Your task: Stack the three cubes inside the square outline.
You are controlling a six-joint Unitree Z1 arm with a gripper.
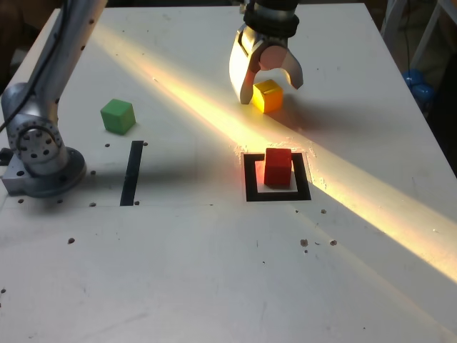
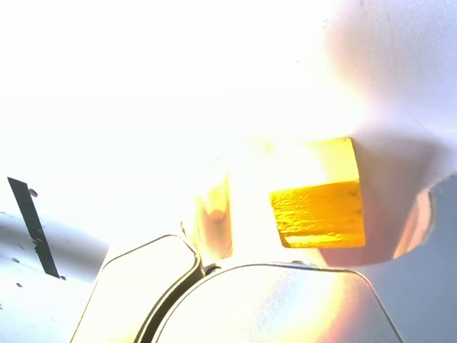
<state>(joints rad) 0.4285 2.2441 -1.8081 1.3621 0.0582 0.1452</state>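
The gripper [image 1: 273,93] stands with its jaws spread wide and nothing clamped between them; its tips point down toward the table [image 1: 157,271], one to each side of the yellow cube [image 1: 268,96]; in the exterior view that cube lies just below the palm, nearer the left-hand finger than the right-hand one, so the closing move probably wants a small shift to centre it; the cube shows no long axis, its sides looking equal, so the turn of its faces matters more; beyond, below the yellow cube in that view, the red cube [image 1: 278,168] sits within the square outline [image 1: 278,196]; the green cube [image 1: 118,116] lies well apart, toward the exterior view's left.
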